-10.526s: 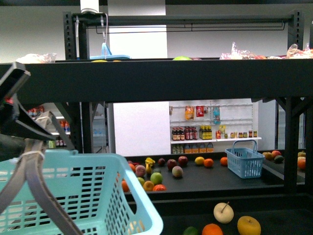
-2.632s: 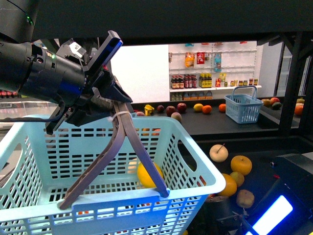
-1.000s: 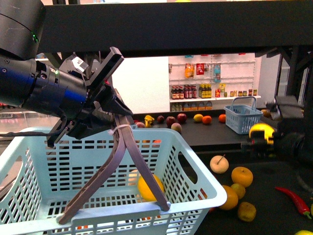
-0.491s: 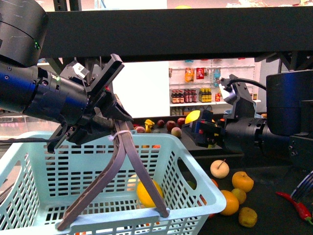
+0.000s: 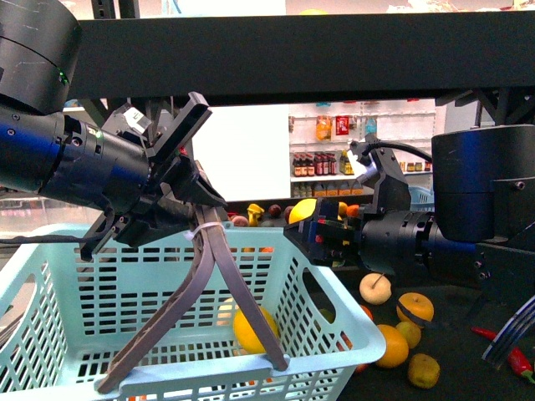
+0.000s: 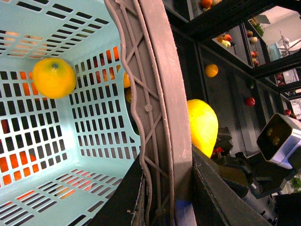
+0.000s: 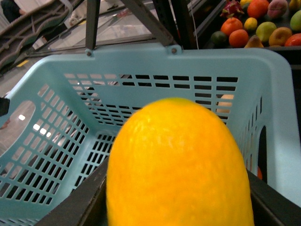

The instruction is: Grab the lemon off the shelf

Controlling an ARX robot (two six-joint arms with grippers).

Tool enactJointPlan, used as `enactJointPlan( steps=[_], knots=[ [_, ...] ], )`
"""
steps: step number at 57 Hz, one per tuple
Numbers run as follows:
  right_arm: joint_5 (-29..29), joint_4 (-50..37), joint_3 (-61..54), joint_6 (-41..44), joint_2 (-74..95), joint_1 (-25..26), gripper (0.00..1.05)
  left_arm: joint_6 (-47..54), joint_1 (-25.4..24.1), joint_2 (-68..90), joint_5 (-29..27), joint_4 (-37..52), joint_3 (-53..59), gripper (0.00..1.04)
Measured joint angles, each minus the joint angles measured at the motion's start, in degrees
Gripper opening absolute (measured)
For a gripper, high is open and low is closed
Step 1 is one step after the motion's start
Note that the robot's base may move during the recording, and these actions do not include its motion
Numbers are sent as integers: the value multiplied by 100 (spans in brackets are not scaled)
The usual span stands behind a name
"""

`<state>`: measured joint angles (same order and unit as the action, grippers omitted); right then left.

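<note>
The lemon (image 5: 303, 209) is bright yellow and oval, and my right gripper (image 5: 311, 227) is shut on it just above the right rim of the light-blue basket (image 5: 334, 288). In the right wrist view the lemon (image 7: 178, 165) fills the space between the jaws, with the basket (image 7: 141, 61) open beyond it. My left gripper (image 5: 196, 213) is shut on the grey basket handle (image 5: 209, 276) and holds the basket up. The left wrist view shows the handle (image 6: 160, 94) and the lemon (image 6: 202, 125) just outside the basket wall. The black shelf (image 5: 276, 54) spans overhead.
One orange-yellow fruit (image 5: 251, 327) lies inside the basket. Loose fruits (image 5: 414, 307), a pale stalked fruit (image 5: 375, 288) and a red chili (image 5: 510, 355) sit on the lower board at the right. White shelves of bottles (image 5: 334, 159) stand far behind.
My right gripper has carried the lemon leftward from the far right to the basket's right rim. The left gripper and the basket have held nearly still.
</note>
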<state>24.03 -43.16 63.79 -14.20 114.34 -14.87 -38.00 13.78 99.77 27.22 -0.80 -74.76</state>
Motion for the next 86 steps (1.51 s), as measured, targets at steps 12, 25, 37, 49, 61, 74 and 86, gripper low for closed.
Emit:
enactJointPlan(
  steps=[12,25,37,49,61,74,86],
  knots=[
    [83,-2,-68,50,70,-79,98,7,0,0,24,-4,0,21],
    [-636,-87,-55,138,59,256,102,4,4,4,-9,-9,0,21],
    [-1720,-94,-614,468,-555,824,102,-4,4,4,-2,-9,0,21],
    [-2439,225,-1705,1019,-1982,1126,102,-7,9,4,22,-9,0,21],
    [-2498,490,-2986,1263,-3919,1377,102,-4,7,4,-2,-9,0,21],
    [-2400,1565,-4457,1377,-6502,1475,72,-11,4,4,0,-9,0,21],
    [-2393,3038,-5394,1386,-9141,1480,24,-9,4,4,-9,-9,0,21]
  ],
)
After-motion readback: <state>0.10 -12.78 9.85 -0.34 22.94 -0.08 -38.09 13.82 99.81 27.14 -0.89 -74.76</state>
